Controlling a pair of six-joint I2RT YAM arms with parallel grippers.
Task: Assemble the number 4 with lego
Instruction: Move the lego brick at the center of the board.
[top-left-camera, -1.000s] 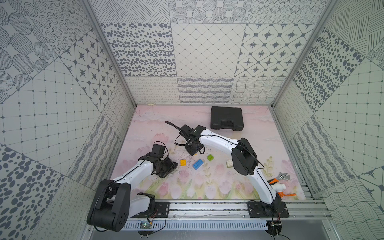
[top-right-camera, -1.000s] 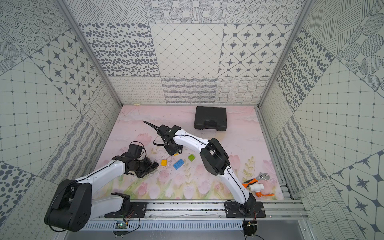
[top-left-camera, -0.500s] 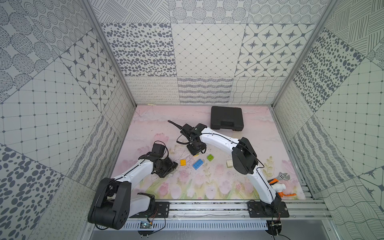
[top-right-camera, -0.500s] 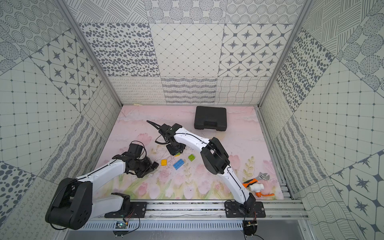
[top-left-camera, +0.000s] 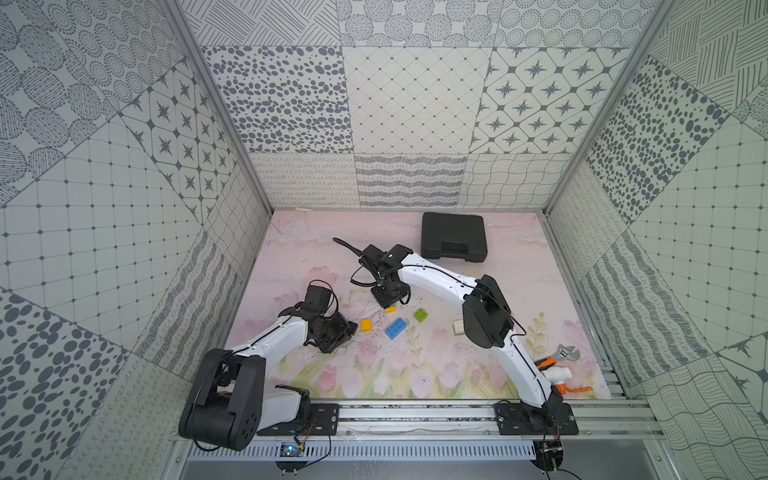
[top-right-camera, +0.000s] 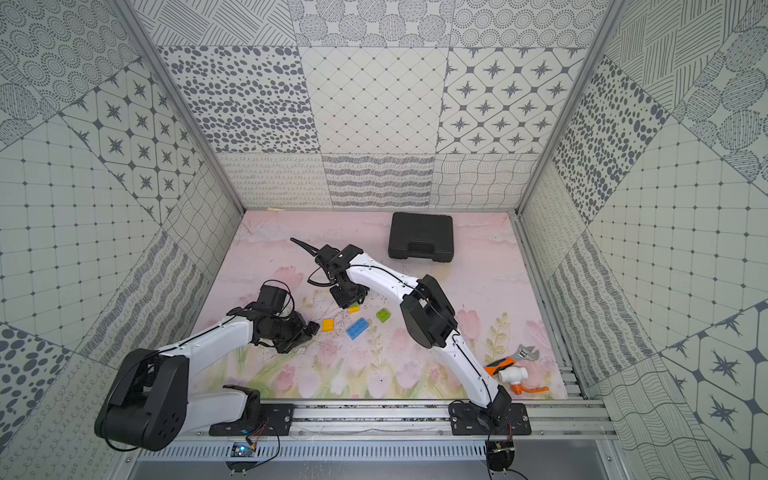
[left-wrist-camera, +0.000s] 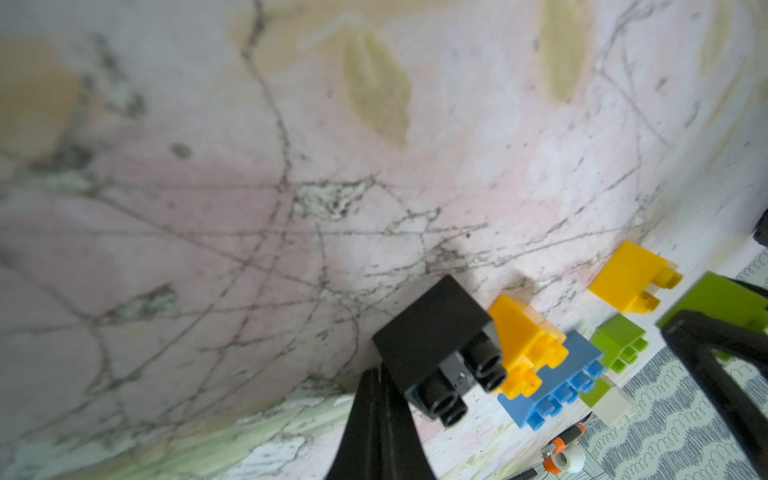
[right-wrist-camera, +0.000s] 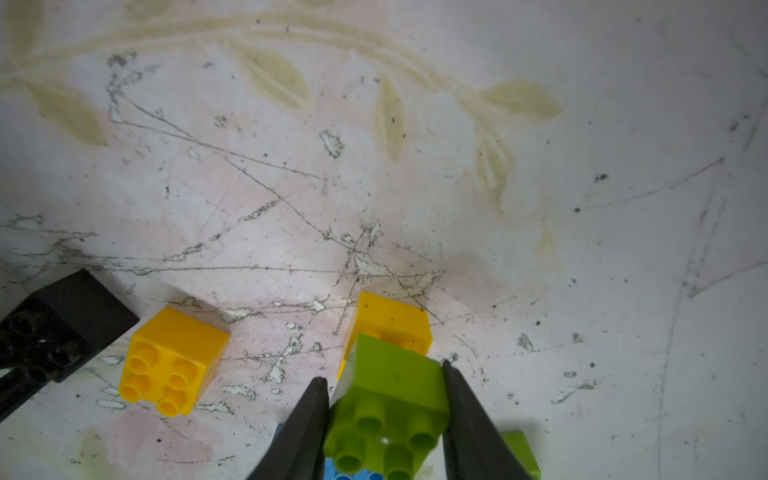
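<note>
1. While the right hand (right-wrist-camera: 383, 374) clamps a lime green brick (right-wrist-camera: 390, 390) between its narrowed fingers, a yellow brick (right-wrist-camera: 390, 318) lies just beyond the tips, partly hidden by it.
2. Advised: align sockets over the yellow studs, then push straight along the stud axis.
3. Left hand (left-wrist-camera: 376, 370), fully closed, touches a black brick (left-wrist-camera: 432, 332); grip unclear.
4. Blue brick (top-left-camera: 397, 328) and second yellow brick (right-wrist-camera: 174, 357) lie loose near both hands; no 4 formed.
5. No lettering legible.

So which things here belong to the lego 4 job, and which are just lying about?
Job: held green brick in the right gripper, black brick, yellow brick, second yellow brick, blue brick, loose green brick, white brick.
Lying about: black case, wrench, white valve.
</note>
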